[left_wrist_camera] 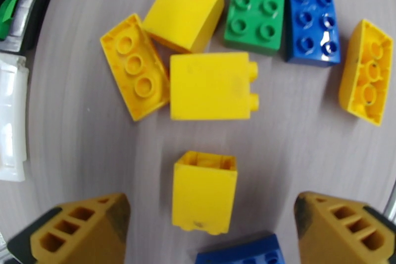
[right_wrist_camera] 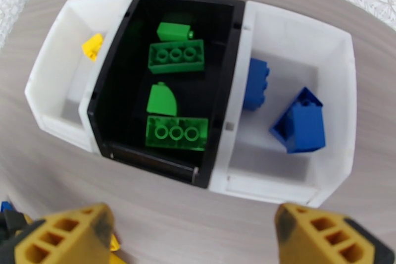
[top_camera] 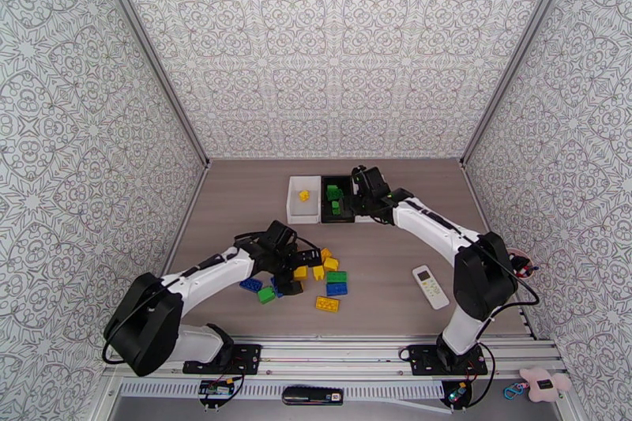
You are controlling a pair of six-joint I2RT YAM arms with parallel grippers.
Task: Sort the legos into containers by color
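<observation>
Loose legos (top_camera: pixel 327 303) in yellow, green and blue lie mid-table. My left gripper (top_camera: pixel 296 261) hovers over them, open. In the left wrist view its fingers (left_wrist_camera: pixel 74 230) flank a yellow brick (left_wrist_camera: pixel 204 190) without touching it, and a blue brick (left_wrist_camera: pixel 242 252) lies just below. My right gripper (top_camera: pixel 359 186) is open and empty above the containers. In the right wrist view the left white bin (right_wrist_camera: pixel 54 77) holds one yellow brick (right_wrist_camera: pixel 93 46). The black bin (right_wrist_camera: pixel 148 158) holds several green bricks (right_wrist_camera: pixel 175 56), and the right white bin (right_wrist_camera: pixel 277 185) three blue bricks (right_wrist_camera: pixel 299 121).
A white remote control (top_camera: pixel 430 287) lies on the right of the table near the right arm's base. More yellow bricks (left_wrist_camera: pixel 210 86), a green brick (left_wrist_camera: pixel 256 7) and a blue brick (left_wrist_camera: pixel 309 15) are crowded just beyond the left gripper. Patterned walls enclose the table.
</observation>
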